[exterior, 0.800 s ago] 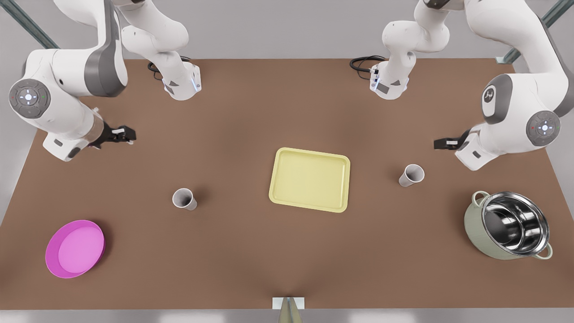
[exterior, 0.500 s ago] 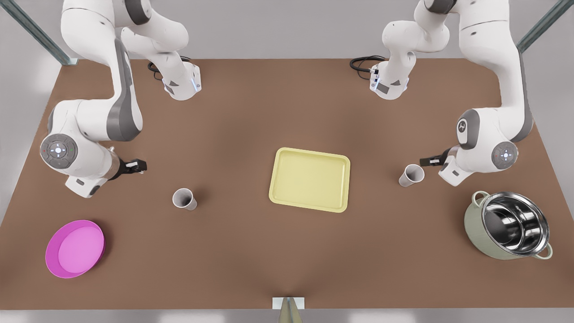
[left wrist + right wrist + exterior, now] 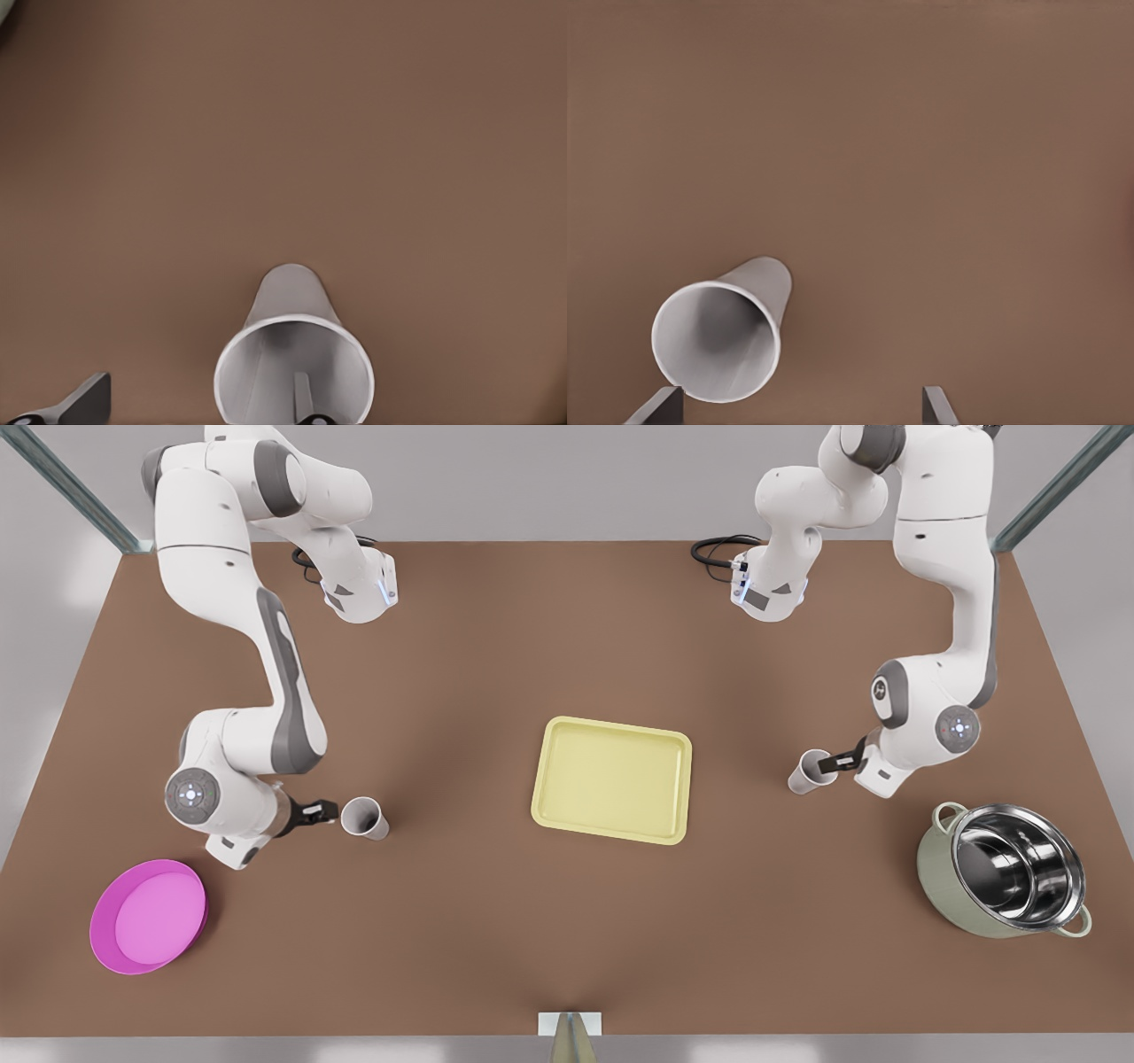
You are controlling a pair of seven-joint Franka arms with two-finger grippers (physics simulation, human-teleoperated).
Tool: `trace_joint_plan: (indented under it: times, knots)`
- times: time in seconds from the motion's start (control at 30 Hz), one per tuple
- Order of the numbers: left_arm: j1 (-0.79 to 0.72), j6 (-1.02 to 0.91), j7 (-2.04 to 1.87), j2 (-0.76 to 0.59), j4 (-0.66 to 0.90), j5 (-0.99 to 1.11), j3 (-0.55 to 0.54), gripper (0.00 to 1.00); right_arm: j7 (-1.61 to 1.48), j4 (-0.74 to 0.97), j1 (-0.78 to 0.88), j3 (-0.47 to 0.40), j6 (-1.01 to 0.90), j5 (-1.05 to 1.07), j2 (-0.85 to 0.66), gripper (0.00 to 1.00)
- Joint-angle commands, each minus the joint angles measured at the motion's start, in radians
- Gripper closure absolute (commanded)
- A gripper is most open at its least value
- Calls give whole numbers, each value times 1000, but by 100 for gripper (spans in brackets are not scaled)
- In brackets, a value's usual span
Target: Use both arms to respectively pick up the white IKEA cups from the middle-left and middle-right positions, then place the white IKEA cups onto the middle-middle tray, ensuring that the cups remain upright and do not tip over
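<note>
Two white cups stand upright on the brown table, either side of the pale yellow tray (image 3: 611, 781). At the front view's right, my left gripper (image 3: 831, 763) is open and reaches the rim of its cup (image 3: 804, 776). In the left wrist view, that cup (image 3: 292, 354) lies off-centre from the gripper (image 3: 190, 412), with one fingertip (image 3: 312, 419) at its near rim. At the front view's left, my right gripper (image 3: 328, 810) is open, just beside the other cup (image 3: 365, 819). In the right wrist view, this cup (image 3: 718, 341) sits close to one finger (image 3: 660, 407) of the gripper (image 3: 799, 405).
A magenta plate (image 3: 148, 917) lies at the front view's near left. A green steel-lined pot (image 3: 1005, 870) stands at the near right. The two arm bases (image 3: 359, 589) (image 3: 769, 589) are at the table's back. Bare table surrounds the tray.
Both arms have come down and swung inward, bringing each gripper from well outside up to its cup. The cups and tray have not moved.
</note>
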Motion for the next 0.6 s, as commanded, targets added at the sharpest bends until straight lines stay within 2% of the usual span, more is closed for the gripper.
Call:
trace_joint_plan:
  times: [0.0, 0.1, 0.13, 0.17, 0.2, 0.23, 0.27, 0.33, 0.4, 0.5, 0.53, 0.57]
  knots:
    - [1, 66, -16, 24, -2, 0, 0, 0, -5, -19, 5, 0, 158, 22, 4, 0]
    - [2, 74, -16, 51, -1, -26, 0, 0, -5, -22, 6, 2, 185, 42, 38, 0]
    - [1, 83, -14, 61, -1, -26, 0, 5, -5, -45, 8, 2, 207, 42, 38, 0]
    - [0, 83, 0, 74, -1, -25, 0, 22, -5, -54, 8, 2, 213, 42, 34, 0]
    - [0, 82, 1, 76, -1, -26, 0, 28, -5, -63, 8, 2, 215, 40, 30, 0]
    - [1, 74, 3, 73, -1, -26, -1, 41, -5, -77, 9, 3, 221, 40, 26, 0]
    - [0, 71, 3, 73, -1, -28, -1, 50, -7, -123, 9, 5, 268, 40, 11, 0]
    - [0, 59, 4, 73, -1, -80, -8, 54, -7, -175, 9, 8, 314, 40, -6, 0]
    - [0, 53, 4, 70, 1, -85, -15, 65, -7, -189, 11, 11, 328, 39, -6, 0]
    - [-2, 31, 3, 61, 36, -85, -46, 73, -7, -209, 17, 11, 339, 39, 0, 0]
    - [0, 31, 4, 61, 39, -83, -60, 79, -7, -211, 17, 11, 345, 39, 1, 0]
    - [2, -18, 7, 79, 105, -78, -67, 79, -8, -211, 17, 11, 345, 39, 6, 0]
